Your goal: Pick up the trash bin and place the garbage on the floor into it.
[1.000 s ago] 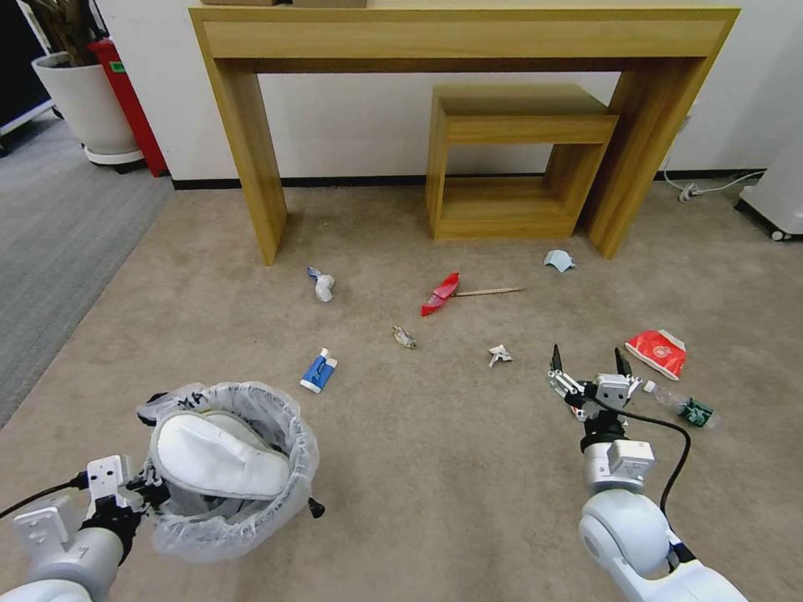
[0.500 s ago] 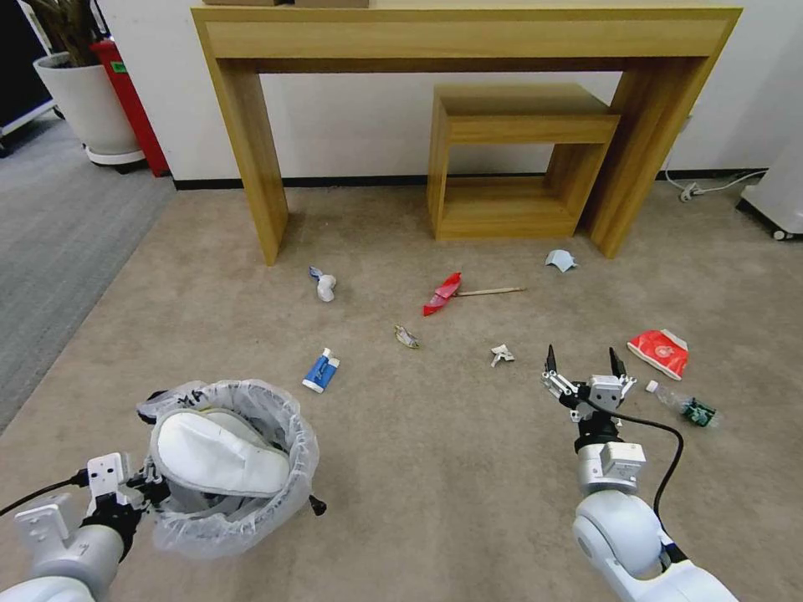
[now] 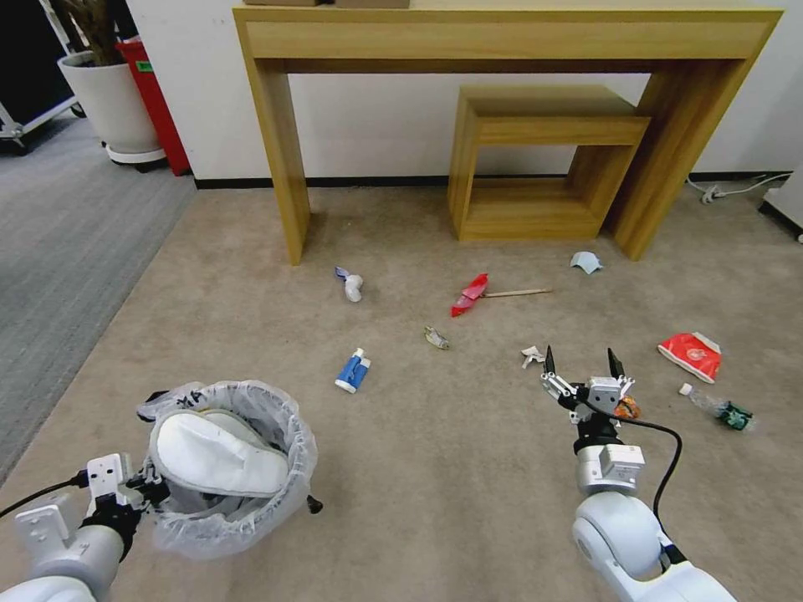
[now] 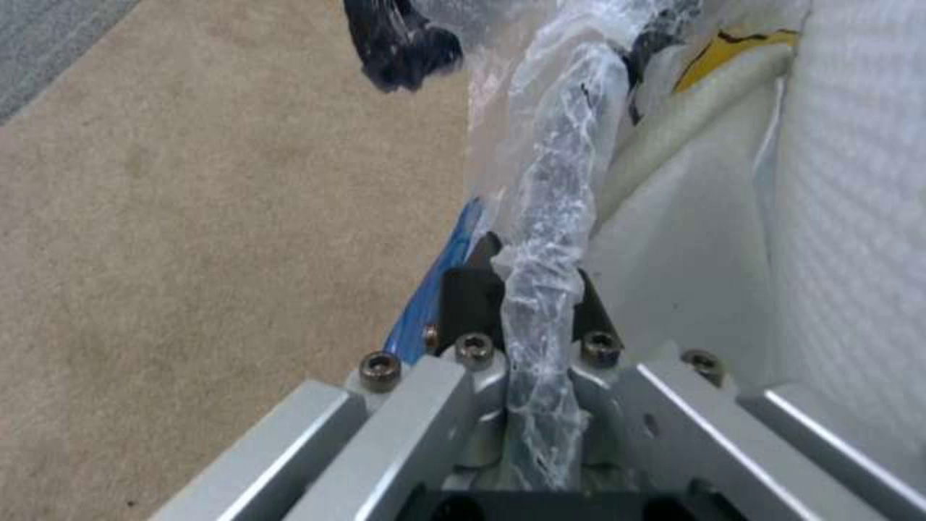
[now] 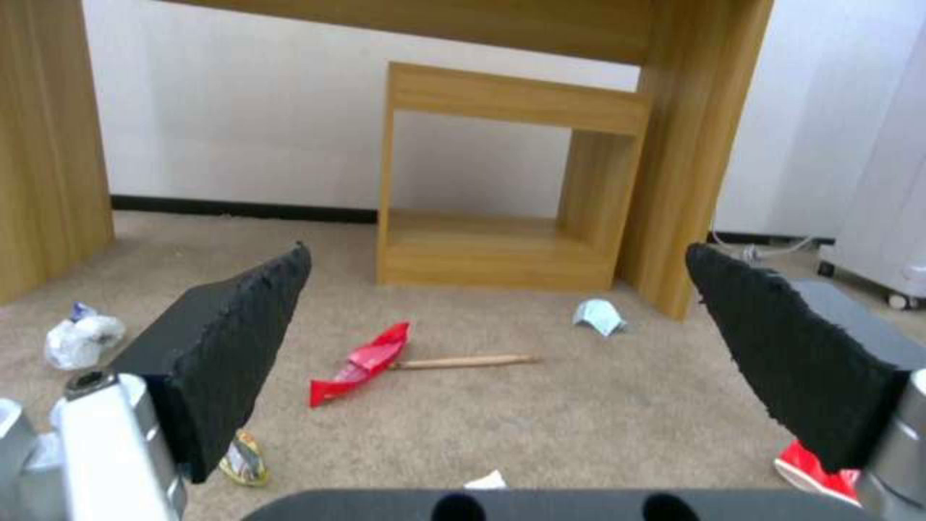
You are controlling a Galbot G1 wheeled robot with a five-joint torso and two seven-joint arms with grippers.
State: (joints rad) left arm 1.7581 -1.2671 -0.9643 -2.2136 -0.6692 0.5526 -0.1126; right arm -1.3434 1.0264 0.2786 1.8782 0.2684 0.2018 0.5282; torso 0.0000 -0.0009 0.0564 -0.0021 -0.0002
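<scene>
left gripper (image 4: 540, 318): fingers pinching rim of small whitish bag-lined trash bin (image 3: 230, 468) | right gripper (image 3: 581, 372): fingers spread wide, empty, above beige carpet floor (image 3: 452, 451)

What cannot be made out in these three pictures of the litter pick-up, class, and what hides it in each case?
- Head view: the small orange item is partly hidden by the open right claw.
- Head view: the white slipper hides the inside of the round whitish bin lined with crinkly plastic.
- Left wrist view: the plastic-wrapped rim covers the left claw's fingertips.
- Head view: print on the blue-white carton is too small to read.
</scene>
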